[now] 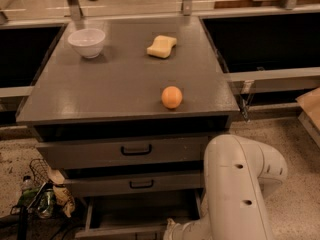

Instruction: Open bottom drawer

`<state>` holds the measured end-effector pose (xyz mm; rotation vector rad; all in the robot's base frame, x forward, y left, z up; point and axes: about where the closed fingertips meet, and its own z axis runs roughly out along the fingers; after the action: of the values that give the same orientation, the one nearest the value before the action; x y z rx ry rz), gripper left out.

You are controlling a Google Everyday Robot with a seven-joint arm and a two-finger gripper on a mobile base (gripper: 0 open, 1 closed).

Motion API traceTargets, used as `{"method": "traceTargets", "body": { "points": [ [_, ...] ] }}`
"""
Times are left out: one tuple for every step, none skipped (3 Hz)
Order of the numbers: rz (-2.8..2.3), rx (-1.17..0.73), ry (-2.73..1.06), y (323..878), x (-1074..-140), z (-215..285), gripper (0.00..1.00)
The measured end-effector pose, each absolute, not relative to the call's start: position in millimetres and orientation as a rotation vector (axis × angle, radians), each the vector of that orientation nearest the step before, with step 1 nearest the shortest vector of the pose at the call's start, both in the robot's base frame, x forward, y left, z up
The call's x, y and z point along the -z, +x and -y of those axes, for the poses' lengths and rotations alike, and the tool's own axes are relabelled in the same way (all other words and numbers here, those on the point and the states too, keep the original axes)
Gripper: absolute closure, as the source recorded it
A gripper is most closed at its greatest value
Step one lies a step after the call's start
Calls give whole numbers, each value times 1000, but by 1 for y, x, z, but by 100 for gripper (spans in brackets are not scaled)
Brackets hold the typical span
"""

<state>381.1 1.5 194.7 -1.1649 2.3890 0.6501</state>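
The bottom drawer (141, 213) of the grey cabinet (115, 84) stands pulled out toward me, and its dark inside shows. Its front panel (120, 232) lies at the lower edge of the view, and its handle is partly in view. My gripper (171, 230) is at the drawer's front right corner, mostly cut off by the lower edge. My white arm (240, 184) bends down to it along the cabinet's right side. The mid-sized drawer (141, 184) and the tallest drawer (136, 150) above it are shut.
On the cabinet top sit a white bowl (87, 42), a yellow sponge (161, 46) and an orange (172, 97). Bottles, a wire basket and cables (42, 196) lie on the floor at the left. A cardboard box (311, 109) is at the right.
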Motion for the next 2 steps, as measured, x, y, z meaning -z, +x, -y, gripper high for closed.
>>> {"method": "traceTargets", "body": {
  "points": [
    [-2391, -649, -1167, 377, -195, -1, 0],
    [-2405, -643, -1175, 367, -194, 0, 0]
  ]
}}
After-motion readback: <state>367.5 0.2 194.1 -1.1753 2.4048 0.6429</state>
